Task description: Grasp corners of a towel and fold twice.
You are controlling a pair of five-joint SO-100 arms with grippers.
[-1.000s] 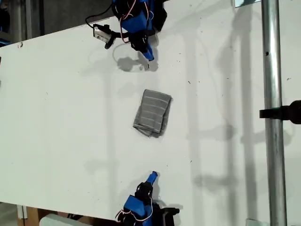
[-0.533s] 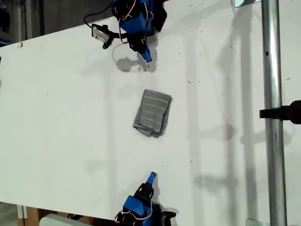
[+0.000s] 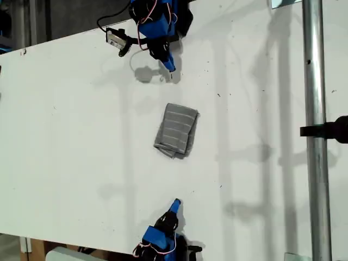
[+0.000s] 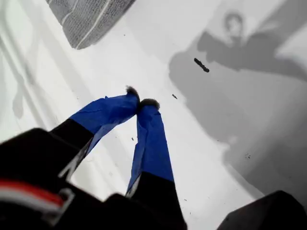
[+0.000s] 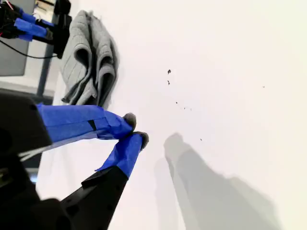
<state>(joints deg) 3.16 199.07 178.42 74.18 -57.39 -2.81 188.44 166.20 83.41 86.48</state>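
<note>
Towel first: the thin grey cloth with white stripes (image 3: 175, 130) sits near the middle of the white table (image 3: 70, 136), already folded into a small, slightly skewed rectangle. The end nearer the exterior view's bottom looks thicker. In the second wrist view its stacked layers show as rounded folds (image 5: 88, 57), so both folds look done to me. It hasn't budged over the last second.

What has changed is the arms. My first gripper (image 3: 169, 68), the blue-taped one toward the exterior view's top, has pulled back a touch from the cloth. My second gripper (image 3: 175, 204), toward the exterior view's bottom, has slid a little closer to its own table edge. Over the last half second there's almost no motion, so they seem to be settling.

Jaws: on my first gripper (image 4: 142, 101) the tips are pressed together with nothing between them, and just a striped corner of the cloth (image 4: 88, 19) shows well ahead. My second gripper (image 5: 135, 130) is the same story: tips closed up, empty, cloth well apart.

My read is that this is the retreat after the final fold, and nothing's left but parking the arms. The only nitpick is that the fold isn't perfectly square.
</note>
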